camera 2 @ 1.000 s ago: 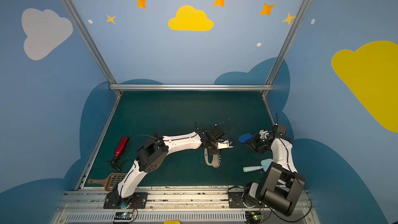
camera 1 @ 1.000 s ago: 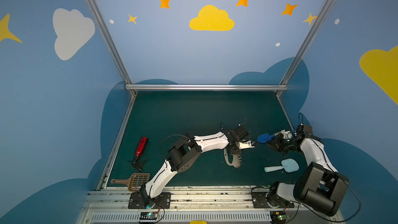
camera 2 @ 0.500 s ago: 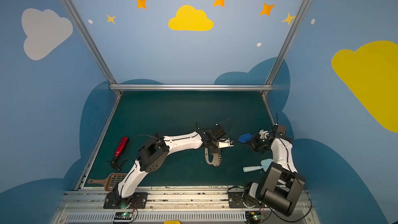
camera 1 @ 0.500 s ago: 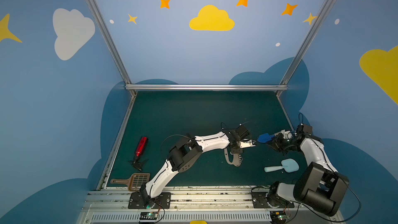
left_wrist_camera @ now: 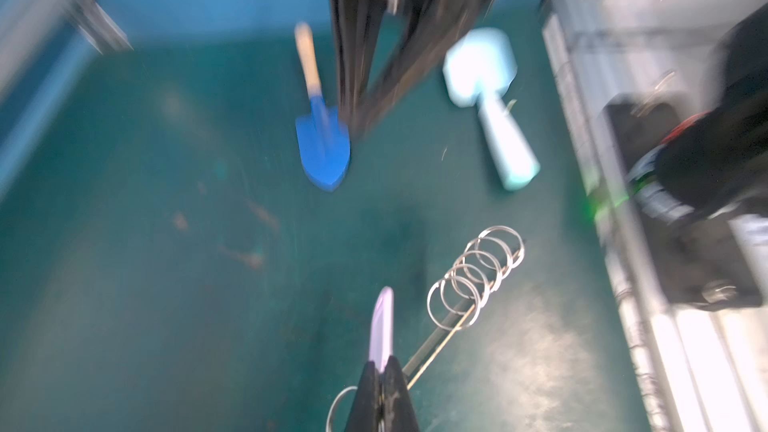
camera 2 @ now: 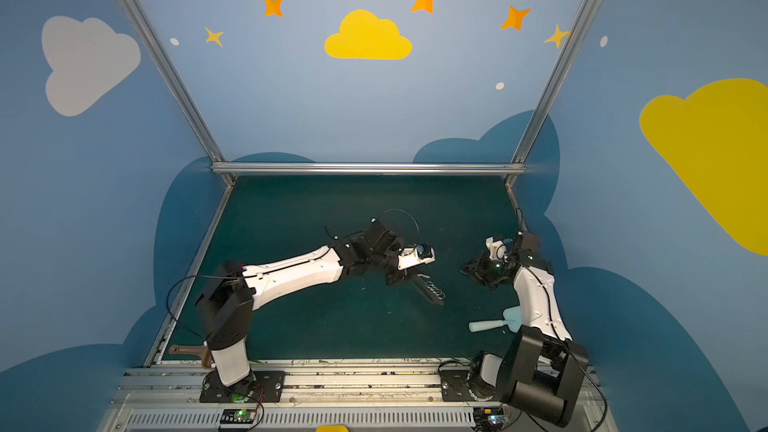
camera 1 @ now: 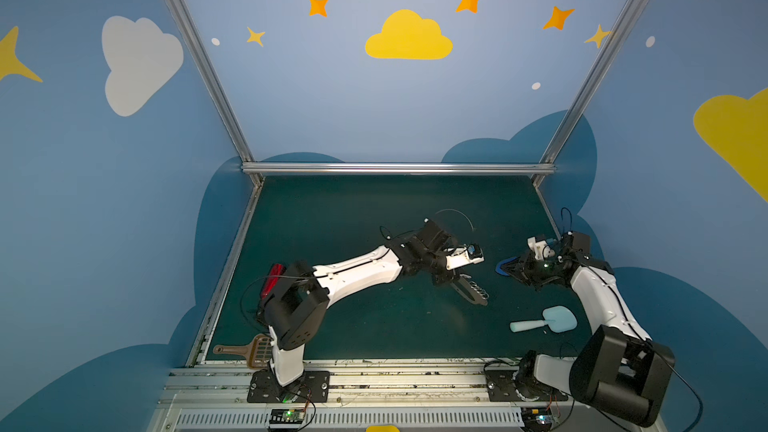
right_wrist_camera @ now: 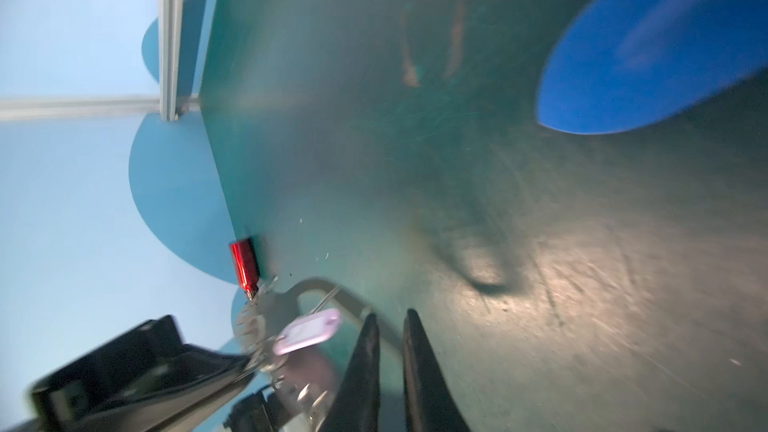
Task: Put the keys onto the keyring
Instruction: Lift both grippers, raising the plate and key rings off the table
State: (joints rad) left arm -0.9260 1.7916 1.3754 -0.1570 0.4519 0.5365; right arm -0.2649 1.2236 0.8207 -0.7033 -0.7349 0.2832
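My left gripper [camera 1: 451, 280] [left_wrist_camera: 382, 361] is shut on the pale oblong head of the key [left_wrist_camera: 382, 326] [right_wrist_camera: 307, 332]. Beside its fingers the grey keyring [camera 1: 471, 293] [camera 2: 428, 290] stands tilted on edge above the green mat, its silver split rings [left_wrist_camera: 478, 276] in a row at the outer end. In the right wrist view the key's silver shaft points toward the plate's cutout. My right gripper [camera 1: 509, 268] [right_wrist_camera: 390, 313] hovers to the right, apart from the plate. Its jaws show a narrow gap with nothing between them.
A blue toy shovel [left_wrist_camera: 322, 151] with a wooden handle lies under the right gripper. A pale blue spatula [camera 1: 548, 321] lies at the front right. The red gadget [camera 1: 272, 280] and a brown scoop [camera 1: 249, 351] sit by the left edge.
My left gripper has closed. The keyring, which lay flat as a pale half-moon, now stands tilted on edge off the mat. The right arm has barely moved.
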